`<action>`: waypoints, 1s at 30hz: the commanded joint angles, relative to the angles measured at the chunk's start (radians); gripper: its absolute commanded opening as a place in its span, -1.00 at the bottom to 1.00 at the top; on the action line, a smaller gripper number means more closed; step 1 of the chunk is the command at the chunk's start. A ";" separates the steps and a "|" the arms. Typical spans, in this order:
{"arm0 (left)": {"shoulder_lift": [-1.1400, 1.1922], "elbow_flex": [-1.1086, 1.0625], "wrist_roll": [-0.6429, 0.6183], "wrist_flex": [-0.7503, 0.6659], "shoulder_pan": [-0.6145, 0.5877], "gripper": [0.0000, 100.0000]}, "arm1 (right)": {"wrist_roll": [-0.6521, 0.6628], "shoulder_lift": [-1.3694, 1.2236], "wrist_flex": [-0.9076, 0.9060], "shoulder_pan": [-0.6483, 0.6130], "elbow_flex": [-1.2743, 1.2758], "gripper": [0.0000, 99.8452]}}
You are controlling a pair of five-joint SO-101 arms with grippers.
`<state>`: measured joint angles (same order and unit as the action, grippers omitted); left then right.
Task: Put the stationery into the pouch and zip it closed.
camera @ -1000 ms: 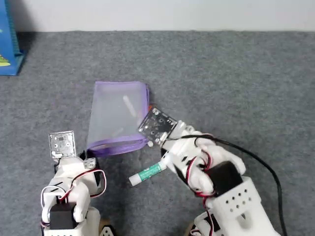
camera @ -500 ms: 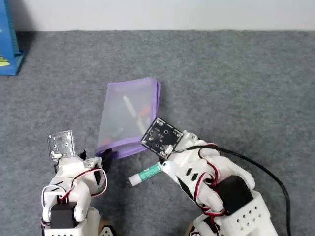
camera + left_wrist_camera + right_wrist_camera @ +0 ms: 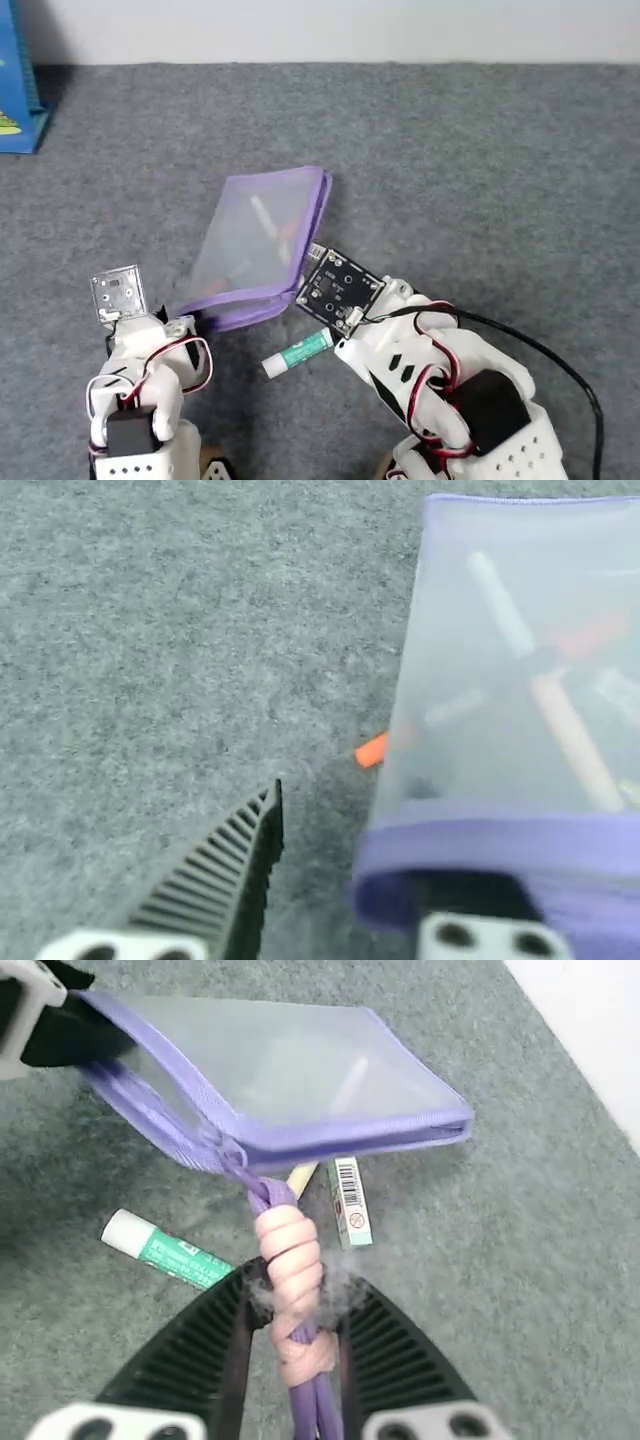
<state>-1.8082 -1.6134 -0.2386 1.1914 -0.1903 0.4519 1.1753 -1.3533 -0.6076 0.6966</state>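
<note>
Pinching the pouch's [image 3: 300, 1070] zipper pull [image 3: 290, 1260], right jaws; left jaws spread apart.

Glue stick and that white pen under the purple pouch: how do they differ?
The glue stick lies outside on the carpet; the pen is under the pouch. The glue stick is thick and green with a white cap; the pen is thin and pale. Both are stick-shaped.

pouch [image 3: 520, 680]: pens [image 3: 560, 730] underneath; orange tip [image 3: 371, 749] at its edge | fingers [image 3: 235, 880]: apart
</note>
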 commanded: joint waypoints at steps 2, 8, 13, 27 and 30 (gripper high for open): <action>-0.012 0.088 -0.002 0.006 -0.017 -0.97 | -0.087 0.010 -0.007 -0.004 -0.068 -0.94; -0.012 0.228 -0.008 0.110 -0.018 -0.98 | -0.218 0.018 -0.084 0.002 -0.063 -0.50; -0.012 0.372 -0.040 0.189 -0.081 -0.98 | -0.235 0.008 -0.074 0.117 -0.054 -0.50; -0.009 0.662 -0.041 0.292 -0.166 -0.98 | -0.290 0.007 0.093 0.209 0.127 -0.49; 0.020 0.710 -0.040 0.319 -0.166 -0.98 | -0.296 -0.004 0.131 0.209 0.178 -0.49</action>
<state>-1.8067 -0.9966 -0.2662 1.4906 -0.3498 0.1711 1.1784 -1.2674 -0.4097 0.8608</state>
